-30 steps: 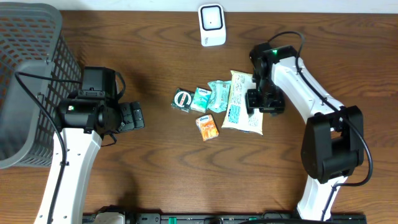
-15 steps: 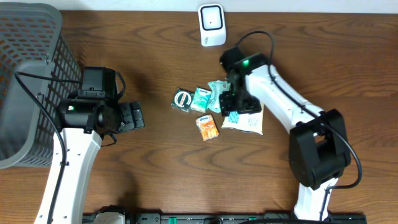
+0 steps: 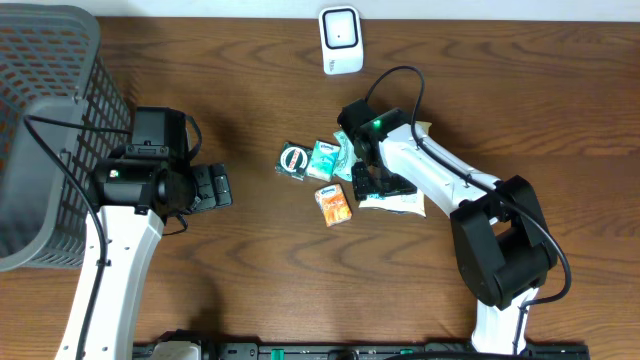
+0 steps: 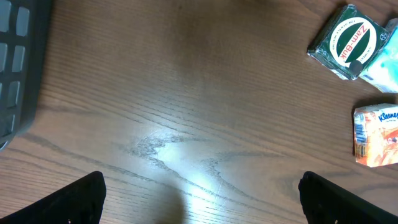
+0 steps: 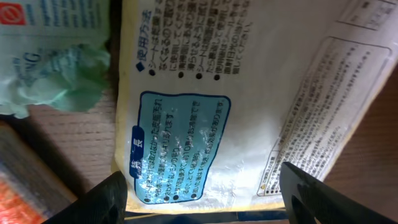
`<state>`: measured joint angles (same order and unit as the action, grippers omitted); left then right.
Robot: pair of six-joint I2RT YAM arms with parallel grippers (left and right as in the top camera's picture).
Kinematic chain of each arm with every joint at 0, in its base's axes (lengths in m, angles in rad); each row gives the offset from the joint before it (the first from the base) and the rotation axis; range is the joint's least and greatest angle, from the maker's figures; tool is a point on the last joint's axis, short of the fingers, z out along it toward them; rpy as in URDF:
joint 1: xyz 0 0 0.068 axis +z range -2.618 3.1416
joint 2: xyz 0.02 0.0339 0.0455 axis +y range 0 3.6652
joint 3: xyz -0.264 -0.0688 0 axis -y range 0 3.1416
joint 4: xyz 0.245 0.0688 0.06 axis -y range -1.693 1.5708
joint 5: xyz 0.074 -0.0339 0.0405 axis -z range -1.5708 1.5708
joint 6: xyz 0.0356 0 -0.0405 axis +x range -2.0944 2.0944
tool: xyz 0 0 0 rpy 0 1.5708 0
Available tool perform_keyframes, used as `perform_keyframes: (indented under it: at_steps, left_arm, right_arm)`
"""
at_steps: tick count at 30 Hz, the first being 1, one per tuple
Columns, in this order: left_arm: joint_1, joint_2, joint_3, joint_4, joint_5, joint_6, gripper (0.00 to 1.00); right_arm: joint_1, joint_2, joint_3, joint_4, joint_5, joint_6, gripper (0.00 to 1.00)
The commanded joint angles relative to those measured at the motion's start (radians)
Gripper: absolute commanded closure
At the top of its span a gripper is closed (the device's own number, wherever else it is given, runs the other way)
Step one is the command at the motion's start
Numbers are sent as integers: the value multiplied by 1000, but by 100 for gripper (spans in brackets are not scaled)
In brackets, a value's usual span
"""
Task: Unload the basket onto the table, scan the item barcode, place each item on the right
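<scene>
Over the last second the right gripper moves from the right edge of the white wipes packet leftward to the centre of the frame, now hanging over the packet's left half and hiding most of it.

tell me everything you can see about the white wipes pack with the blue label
The wipes pack is a soft, glossy, cream-white plastic pouch lying flat on the wooden table. Its upturned face carries dense Japanese print and a blue-bordered label. A crumpled pale green packet lies against one long edge. The right gripper hovers over it, fingers spread.
</scene>
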<state>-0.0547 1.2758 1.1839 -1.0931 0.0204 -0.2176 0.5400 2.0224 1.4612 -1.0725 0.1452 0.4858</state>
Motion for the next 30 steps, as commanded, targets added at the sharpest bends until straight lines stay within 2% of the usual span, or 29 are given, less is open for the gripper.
perform_keyframes:
  at_steps: [1, 12, 18, 25, 30]
  left_arm:
    - [-4, 3, -5, -2, -5, -13, 2]
    - [-4, 3, -5, -2, -5, -13, 3]
    - [-4, 3, -5, -2, -5, -13, 3]
    - [-4, 3, -5, -2, -5, -13, 2]
    - [-4, 3, -5, -2, -5, -13, 2]
  right_arm:
    - [-6, -2, -6, -16, 64, 18, 27]
    - [-16, -3, 16, -103, 80, 18, 27]
    - [-23, -3, 113, -155, 82, 6, 28]
    - [-97, -3, 201, -165, 64, -32, 54]
    - [-182, -2, 190, -130, -80, -139, 63]
